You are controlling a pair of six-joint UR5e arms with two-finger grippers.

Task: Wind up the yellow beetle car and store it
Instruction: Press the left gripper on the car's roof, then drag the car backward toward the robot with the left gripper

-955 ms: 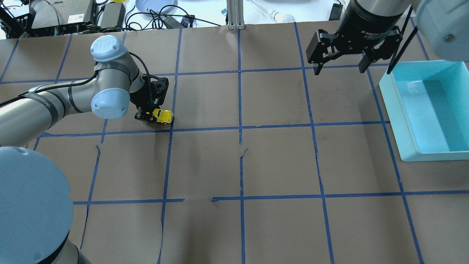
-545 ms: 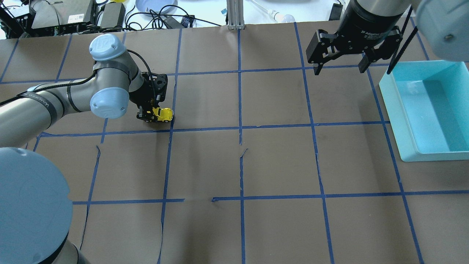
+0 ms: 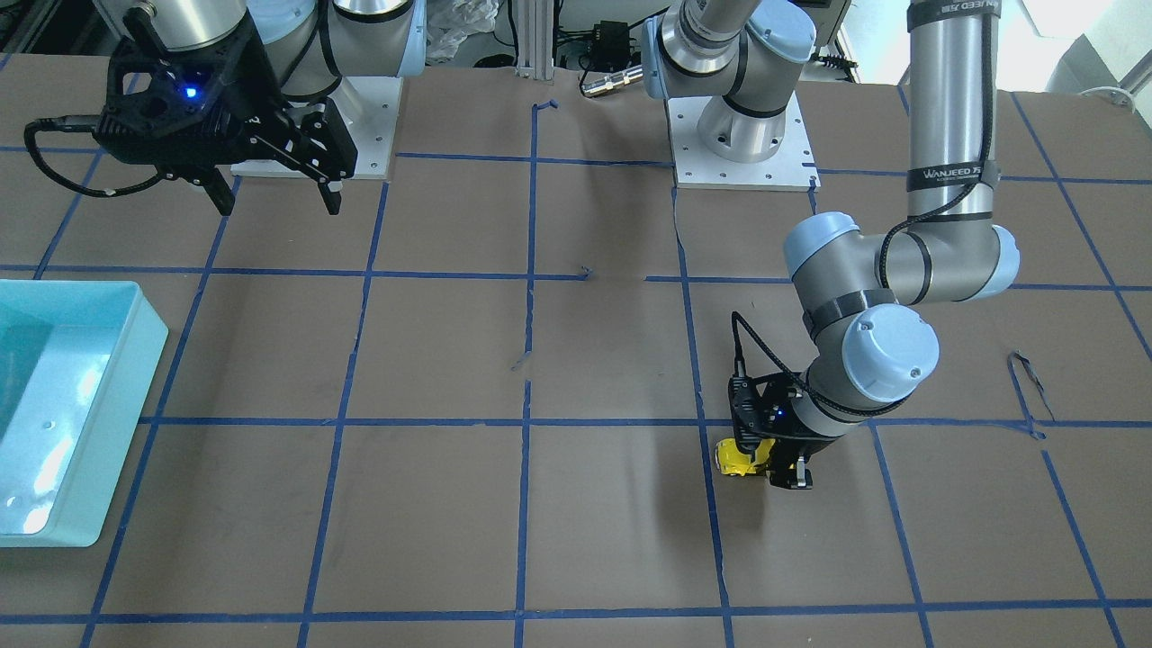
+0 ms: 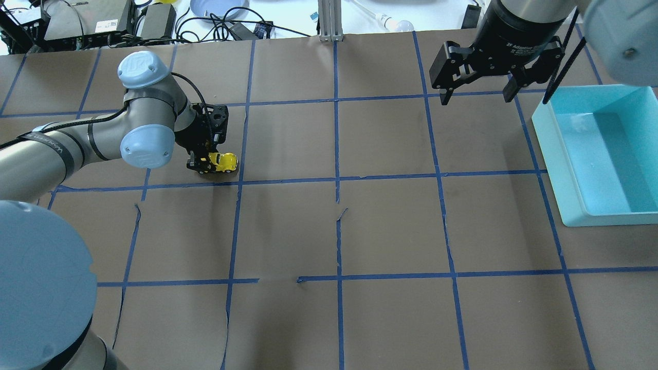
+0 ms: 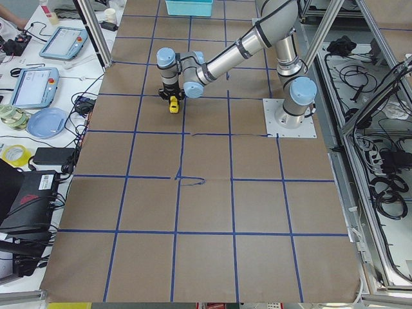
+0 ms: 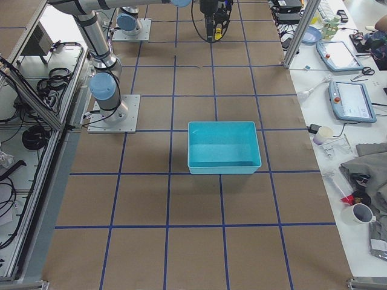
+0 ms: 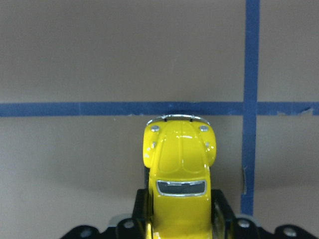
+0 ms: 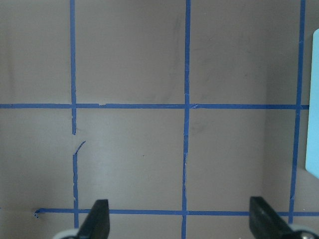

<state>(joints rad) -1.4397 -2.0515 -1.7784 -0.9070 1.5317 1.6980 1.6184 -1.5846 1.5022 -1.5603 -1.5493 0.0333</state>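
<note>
Yellow beetle car (image 4: pixel 225 162) in left tool (image 4: pixel 204 165); arm strap (image 3: pixel 952 173) reads WANJEED.

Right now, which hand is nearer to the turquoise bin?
Right. The right hand hovers open beside the turquoise bin; the left hand, shut on the yellow beetle car, is far from it.

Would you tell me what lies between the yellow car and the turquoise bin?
Nothing: only bare table with blue tape lines, per the overhead view.
</note>
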